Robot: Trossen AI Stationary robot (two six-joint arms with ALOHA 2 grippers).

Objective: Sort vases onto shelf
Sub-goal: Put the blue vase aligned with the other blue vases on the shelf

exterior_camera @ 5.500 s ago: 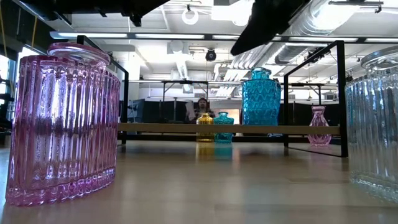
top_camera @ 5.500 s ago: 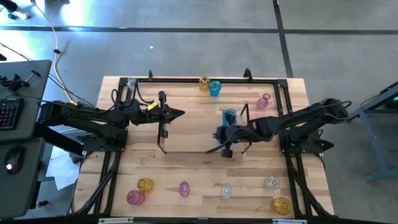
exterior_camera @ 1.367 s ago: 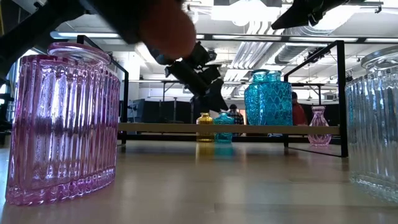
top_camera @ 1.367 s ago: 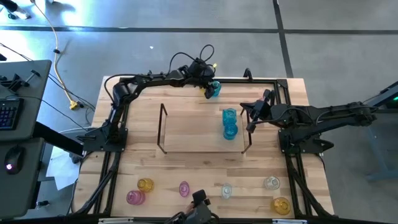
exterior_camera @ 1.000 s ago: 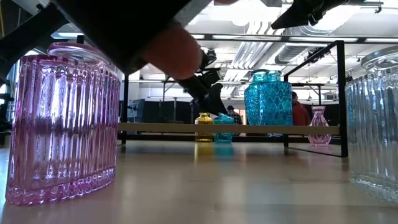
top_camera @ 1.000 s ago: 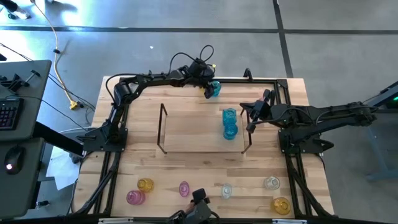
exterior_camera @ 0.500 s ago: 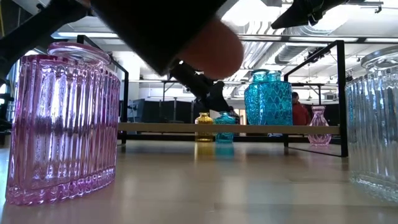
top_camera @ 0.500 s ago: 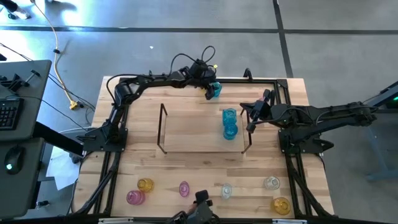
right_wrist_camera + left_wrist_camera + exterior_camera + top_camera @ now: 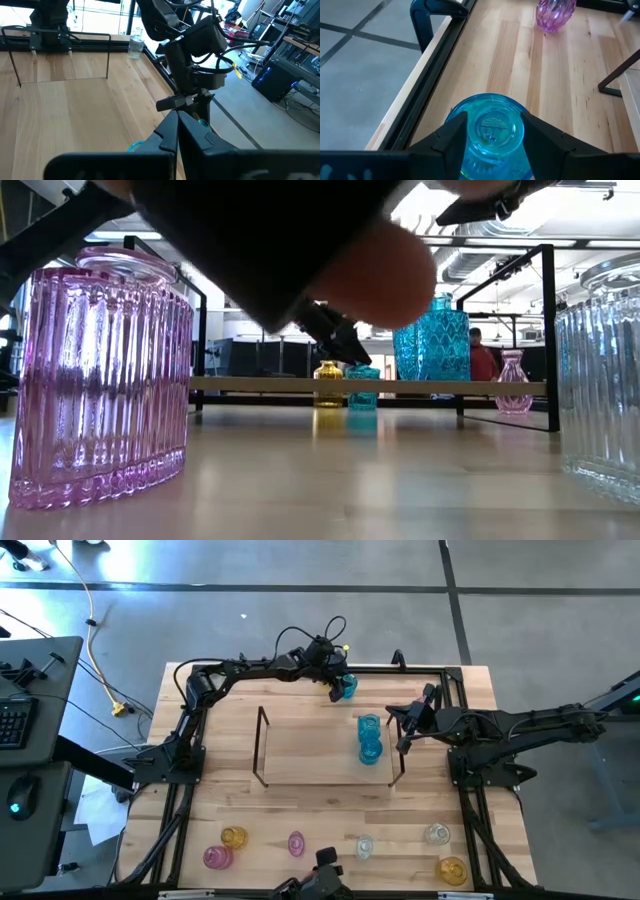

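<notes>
High view: the left gripper (image 9: 341, 687) is seen at the table's far edge, its arm stretched along the black frame, with a small cyan vase (image 9: 347, 687) between its fingers. Two faceted cyan vases (image 9: 369, 738) are set on the flat light-wood shelf (image 9: 310, 750). The right gripper (image 9: 405, 736) is held by the shelf's right wire upright.

Low view: a ribbed pink vase (image 9: 100, 385) is seen close up, an amber vase (image 9: 329, 383) farther back; a blurred dark shape, perhaps a sleeve and hand, is seen overhead.

Left wrist view: the cyan vase's round rim is bracketed by both dark fingers (image 9: 451, 136), which seem to be touching the glass; a bulbous pink vase (image 9: 555, 14) is well apart.

Right wrist view: the right fingers are seen pressed together, holding nothing.
</notes>
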